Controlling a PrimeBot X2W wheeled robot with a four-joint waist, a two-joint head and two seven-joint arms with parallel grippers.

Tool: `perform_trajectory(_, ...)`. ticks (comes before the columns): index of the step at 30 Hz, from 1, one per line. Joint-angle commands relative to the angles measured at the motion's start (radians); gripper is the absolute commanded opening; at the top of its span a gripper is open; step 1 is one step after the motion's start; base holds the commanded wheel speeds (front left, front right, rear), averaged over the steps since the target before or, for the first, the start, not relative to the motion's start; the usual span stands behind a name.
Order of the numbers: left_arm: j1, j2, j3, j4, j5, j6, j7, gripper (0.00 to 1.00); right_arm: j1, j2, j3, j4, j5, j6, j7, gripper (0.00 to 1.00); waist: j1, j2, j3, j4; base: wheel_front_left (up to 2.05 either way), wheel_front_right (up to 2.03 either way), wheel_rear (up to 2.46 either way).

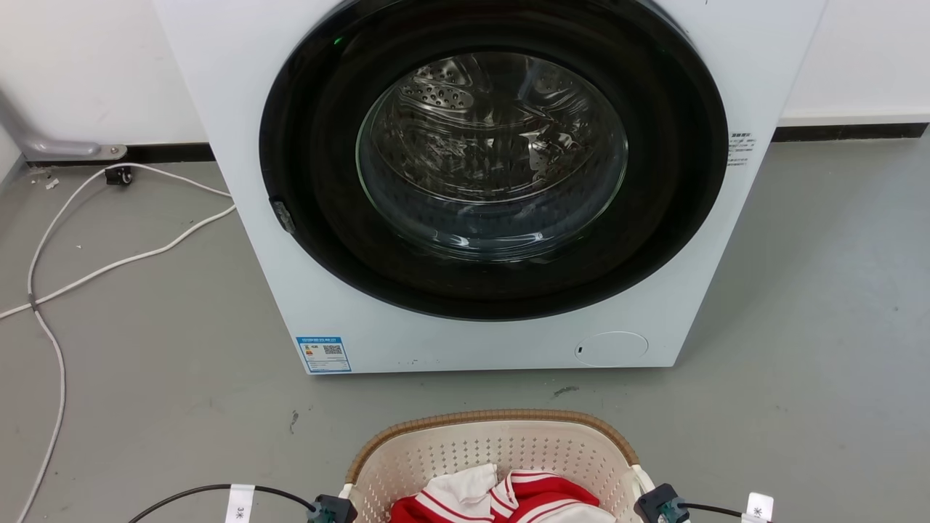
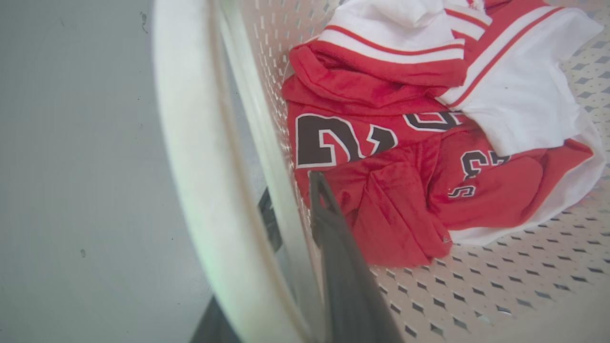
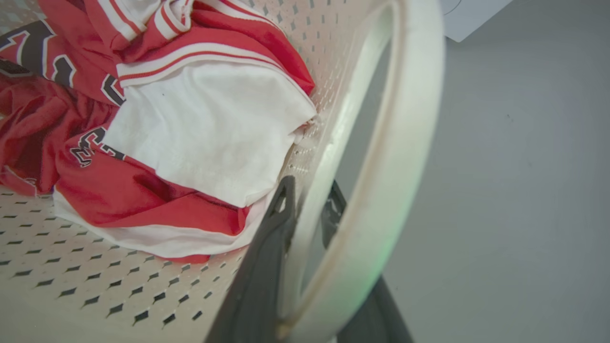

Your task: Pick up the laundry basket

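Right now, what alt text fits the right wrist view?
The right gripper has its jaws pinching the laundry basket wall beside the white handle; a red-and-white jersey lies inside, grey floor beyond.

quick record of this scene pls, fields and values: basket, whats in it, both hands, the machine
laundry basket: in front of washing machine
contents: red and white jersey
left hand: fingers astride basket's left wall, clamped
right hand: fingers astride right wall, clamped
machine door: shut
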Motion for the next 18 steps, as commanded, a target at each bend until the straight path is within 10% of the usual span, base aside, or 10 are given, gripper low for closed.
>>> perform_trajectory(1,-0.015,0.026,-0.003,-0.004,-0.002,-0.002,-0.008,0.00,0.013,-0.022,0.014,0.015,-0.008,0.005,0.011,0.00,0.0000,0.0000,0.000,-0.001,0.00,0.00,0.00)
perform_trajectory(18,-0.014,0.025,-0.029,-0.005,-0.030,-0.002,-0.008,0.00,0.014,-0.022,0.016,0.015,-0.015,0.005,0.017,0.00,0.0000,0.0000,-0.001,-0.001,0.00,0.00,0.00)
